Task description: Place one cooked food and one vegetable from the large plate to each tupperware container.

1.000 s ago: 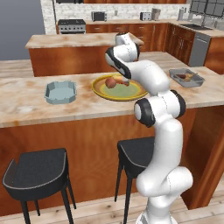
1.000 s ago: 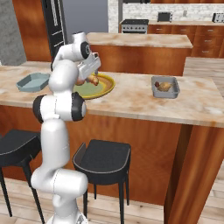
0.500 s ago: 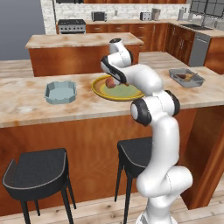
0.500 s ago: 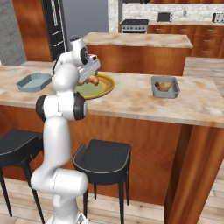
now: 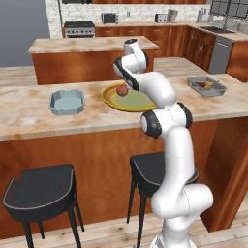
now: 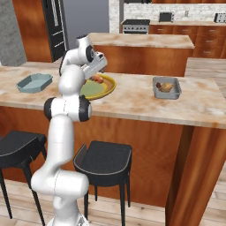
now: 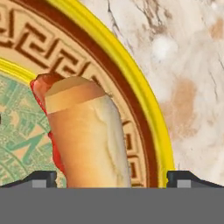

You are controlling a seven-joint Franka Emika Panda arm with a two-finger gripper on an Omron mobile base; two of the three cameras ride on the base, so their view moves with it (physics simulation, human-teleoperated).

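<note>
The robot's pincer (image 7: 112, 177) hangs low over the big yellow plate (image 7: 144, 105) on the counter. Its two dark tips are wide apart, and nothing is between them yet but air. Right under it lies a hot dog (image 7: 85, 135), a red sausage in a soft bun, close to the plate's far rim. The hot dog is long, and it points straight away from the pincer, so one tip (image 7: 41, 178) sits on each long side of the bun. That looks like a good way to squeeze it across its thin middle. The pincer just needs to go down.

The pale blue container (image 5: 67, 102) sits to the left of the plate and looks empty. The grey container (image 5: 207, 85) sits far to the right and already has food in it.
</note>
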